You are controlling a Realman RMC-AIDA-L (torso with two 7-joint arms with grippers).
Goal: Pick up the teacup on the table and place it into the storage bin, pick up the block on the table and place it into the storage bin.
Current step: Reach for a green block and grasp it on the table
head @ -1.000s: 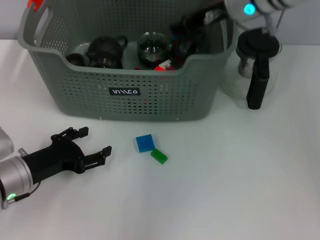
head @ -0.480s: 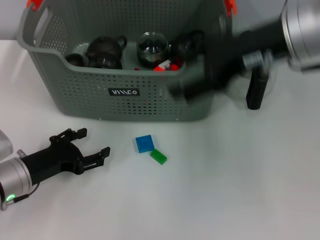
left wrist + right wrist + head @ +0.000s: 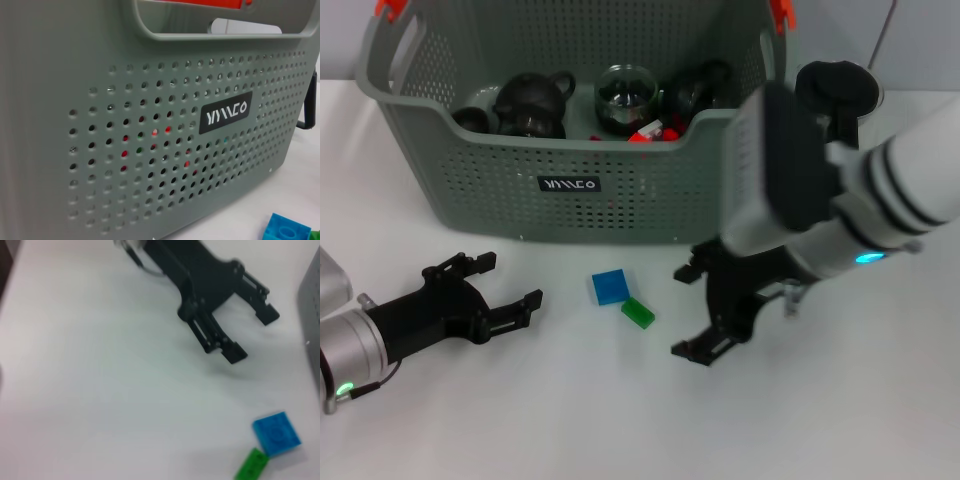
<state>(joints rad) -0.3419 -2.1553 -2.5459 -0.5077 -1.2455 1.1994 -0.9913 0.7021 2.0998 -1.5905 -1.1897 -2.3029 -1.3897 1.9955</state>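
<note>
Storage bin (image 3: pixel 570 190) holds dark teapots (image 3: pixel 532 103), a glass cup (image 3: pixel 625 97)

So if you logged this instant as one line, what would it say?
right gripper: open, above table beside green block | left gripper: open, idle on table | blue block: on table | storage bin: holds teaware

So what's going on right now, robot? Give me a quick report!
Right gripper open, empty, right of green block. Left gripper open, idle, left of blue block. Both blocks on table, outside storage bin. Nothing between.
</note>
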